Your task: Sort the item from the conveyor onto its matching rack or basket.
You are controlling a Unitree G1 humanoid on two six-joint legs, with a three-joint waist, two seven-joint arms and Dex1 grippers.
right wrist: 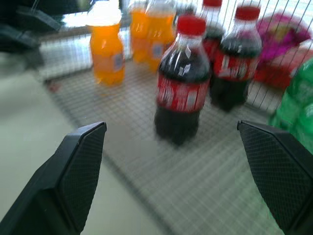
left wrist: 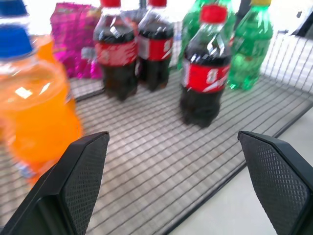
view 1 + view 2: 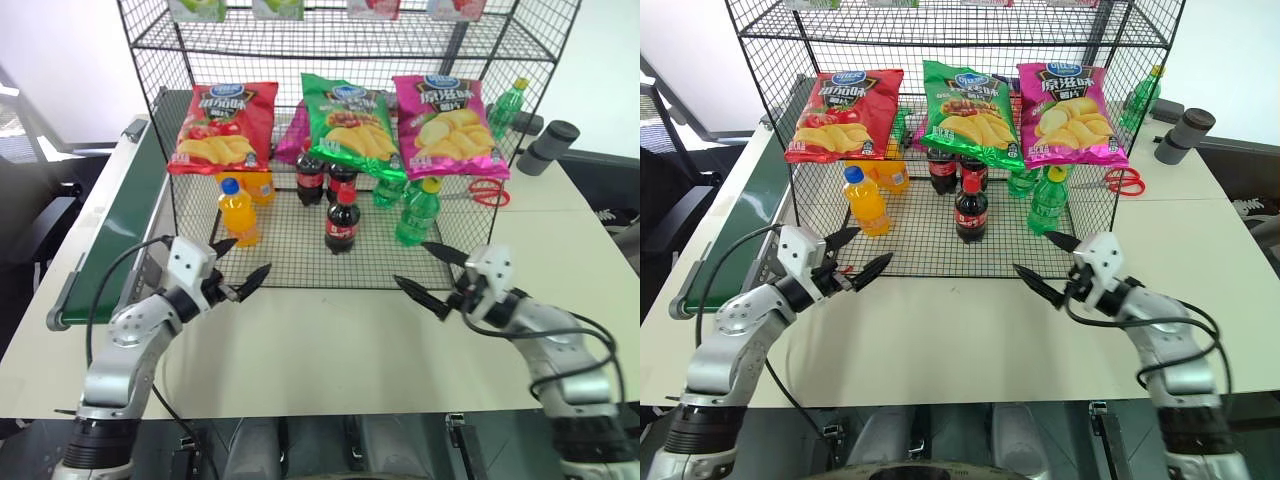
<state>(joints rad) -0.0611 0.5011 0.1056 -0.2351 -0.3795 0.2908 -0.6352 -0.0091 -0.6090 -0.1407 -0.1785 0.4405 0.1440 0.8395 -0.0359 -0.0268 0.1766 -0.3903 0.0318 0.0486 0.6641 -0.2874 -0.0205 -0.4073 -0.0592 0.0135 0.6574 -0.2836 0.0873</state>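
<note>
Three small dark cola bottles with red caps stand on the grid floor of the black wire-mesh rack [image 3: 180,200], the nearest one [image 3: 342,226] at its front, so I judge the placing done. Next I need a fresh item from the long dark green conveyor belt [image 3: 125,215], which looks bare. My left gripper [image 3: 240,270] and right gripper [image 3: 430,275] both hover over the white table [image 3: 330,340], jaws wide apart, holding and touching nothing.

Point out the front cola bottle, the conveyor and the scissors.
Front cola bottle [image 3: 342,226], left eye view, on its red label.
Conveyor [image 3: 118,215], left eye view, on the green belt.
Scissors [image 3: 490,191], left eye view, on the red handles.
</note>
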